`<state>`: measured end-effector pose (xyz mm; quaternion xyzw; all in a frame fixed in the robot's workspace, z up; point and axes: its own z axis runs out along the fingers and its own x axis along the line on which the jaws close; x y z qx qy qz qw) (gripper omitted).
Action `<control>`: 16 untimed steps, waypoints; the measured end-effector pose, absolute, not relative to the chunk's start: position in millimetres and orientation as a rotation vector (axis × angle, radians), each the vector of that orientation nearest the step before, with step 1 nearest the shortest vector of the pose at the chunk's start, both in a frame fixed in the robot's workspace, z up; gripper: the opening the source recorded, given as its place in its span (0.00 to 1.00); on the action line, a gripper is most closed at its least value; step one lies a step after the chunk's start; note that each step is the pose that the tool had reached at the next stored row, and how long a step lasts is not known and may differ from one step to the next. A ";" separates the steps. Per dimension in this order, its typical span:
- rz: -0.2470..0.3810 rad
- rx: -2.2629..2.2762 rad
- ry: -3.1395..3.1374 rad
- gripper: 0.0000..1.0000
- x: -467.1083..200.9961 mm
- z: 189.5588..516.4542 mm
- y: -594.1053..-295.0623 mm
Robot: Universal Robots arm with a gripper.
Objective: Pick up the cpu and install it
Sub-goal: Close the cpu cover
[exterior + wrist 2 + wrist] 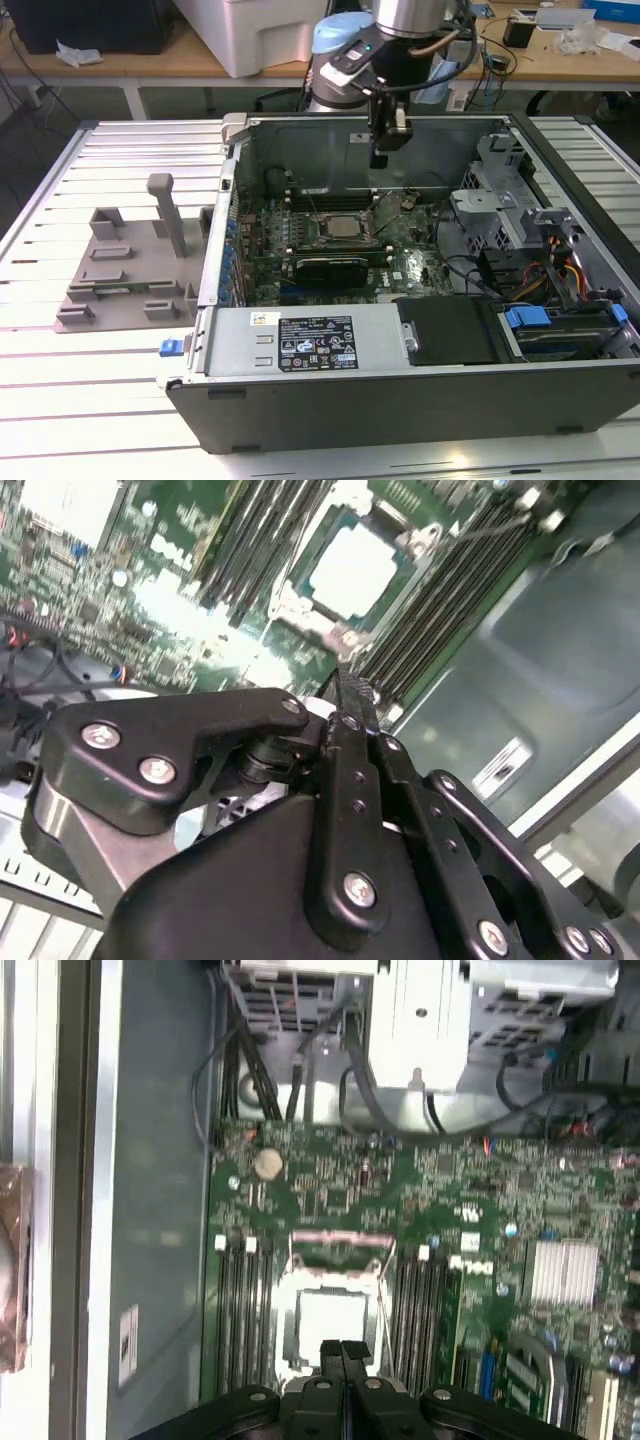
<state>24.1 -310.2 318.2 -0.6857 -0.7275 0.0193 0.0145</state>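
Note:
The cpu [341, 228] lies flat in the motherboard socket inside the open computer case [300, 395], its silvery top facing up. Both wrist views show the cpu [352, 570] [330, 1325] seated within the metal socket frame, between rows of memory slots. My gripper [386, 142] hangs above the motherboard, higher than the socket and slightly toward the exterior view's right. Its black fingers [330, 1352] are pressed together with nothing between them, and the gripper [350, 692] is well clear of the chip.
A grey plastic tray [130, 270] with upright posts sits on the slatted table at the exterior view's left. Inside the case are a power supply [310, 342], a drive cage [500, 195] and cables [560, 270] at the exterior view's right. Case walls surround the motherboard.

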 end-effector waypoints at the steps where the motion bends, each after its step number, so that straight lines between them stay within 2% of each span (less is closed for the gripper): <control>1: 0.067 -2.130 -2.262 0.11 33.9 315.4 -310.2; 8: 0.074 -2.123 -2.262 0.11 82.5 293.0 -309.3; 16: 0.074 -2.123 -2.262 0.11 83.6 265.3 -309.3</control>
